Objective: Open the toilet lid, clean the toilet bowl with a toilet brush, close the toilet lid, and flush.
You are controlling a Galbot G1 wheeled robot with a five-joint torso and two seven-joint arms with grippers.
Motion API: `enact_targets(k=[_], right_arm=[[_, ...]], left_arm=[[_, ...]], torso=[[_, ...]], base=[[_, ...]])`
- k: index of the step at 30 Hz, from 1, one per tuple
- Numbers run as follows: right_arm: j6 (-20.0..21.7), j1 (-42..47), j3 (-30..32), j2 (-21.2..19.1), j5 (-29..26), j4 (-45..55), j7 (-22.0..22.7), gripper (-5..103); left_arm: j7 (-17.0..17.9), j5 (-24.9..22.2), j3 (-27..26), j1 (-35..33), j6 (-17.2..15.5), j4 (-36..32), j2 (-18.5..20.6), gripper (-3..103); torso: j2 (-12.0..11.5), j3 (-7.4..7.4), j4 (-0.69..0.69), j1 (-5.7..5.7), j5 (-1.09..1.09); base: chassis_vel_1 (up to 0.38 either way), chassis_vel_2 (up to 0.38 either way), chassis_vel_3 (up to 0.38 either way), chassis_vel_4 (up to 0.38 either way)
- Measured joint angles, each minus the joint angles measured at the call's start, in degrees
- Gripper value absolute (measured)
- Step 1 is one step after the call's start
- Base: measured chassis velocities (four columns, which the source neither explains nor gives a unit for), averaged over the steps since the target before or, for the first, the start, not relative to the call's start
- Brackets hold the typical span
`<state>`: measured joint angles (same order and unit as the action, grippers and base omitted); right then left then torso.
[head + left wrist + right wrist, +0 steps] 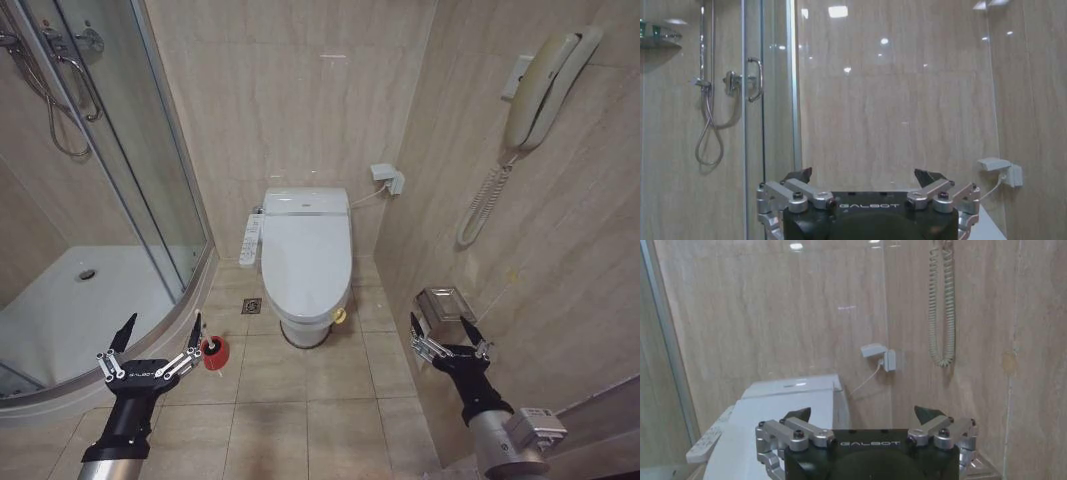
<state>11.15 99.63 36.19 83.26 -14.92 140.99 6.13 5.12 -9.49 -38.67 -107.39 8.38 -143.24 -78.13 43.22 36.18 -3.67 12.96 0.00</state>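
Observation:
The white toilet stands against the back wall with the toilet lid (305,255) down flat, a small yellow loop (339,316) at its front rim. The shut lid hides the toilet bowl. A small red holder cup (214,351) sits on the floor to the left of the toilet; the toilet brush stands in it. My left gripper (163,325) hovers open just left of the cup, holding nothing. My right gripper (443,330) hangs open to the right of the toilet, near the wall. The right wrist view shows the lid (773,412) beyond my open right gripper (863,416).
A glass shower enclosure (130,150) with a white tray (80,300) fills the left. On the right wall hang a phone (545,85) and a chrome paper holder (445,303). A floor drain (251,306) lies left of the toilet, and a control panel (249,240) is on the toilet's side.

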Motion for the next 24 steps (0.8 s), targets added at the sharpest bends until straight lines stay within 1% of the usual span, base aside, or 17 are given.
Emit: enact_targets(k=[14, 24], right_arm=[[-0.43, -0.64, 0.05, 0.29, -1.02, -0.52, -0.46, 100], [-0.79, -0.43, 0.19, 0.30, -0.75, -0.79, -0.99, 100]], left_arm=[[0.00, 0.00, 0.00, 0.00, 0.00, 0.00, 0.00, 100], [0.00, 0.00, 0.00, 0.00, 0.00, 0.00, 0.00, 100]], torso=[[0.00, 0.00, 0.00, 0.00, 0.00], [0.00, 0.00, 0.00, 0.00, 0.00]], base=[[0.000, 0.000, 0.000, 0.000], [0.000, 0.000, 0.000, 0.000]])
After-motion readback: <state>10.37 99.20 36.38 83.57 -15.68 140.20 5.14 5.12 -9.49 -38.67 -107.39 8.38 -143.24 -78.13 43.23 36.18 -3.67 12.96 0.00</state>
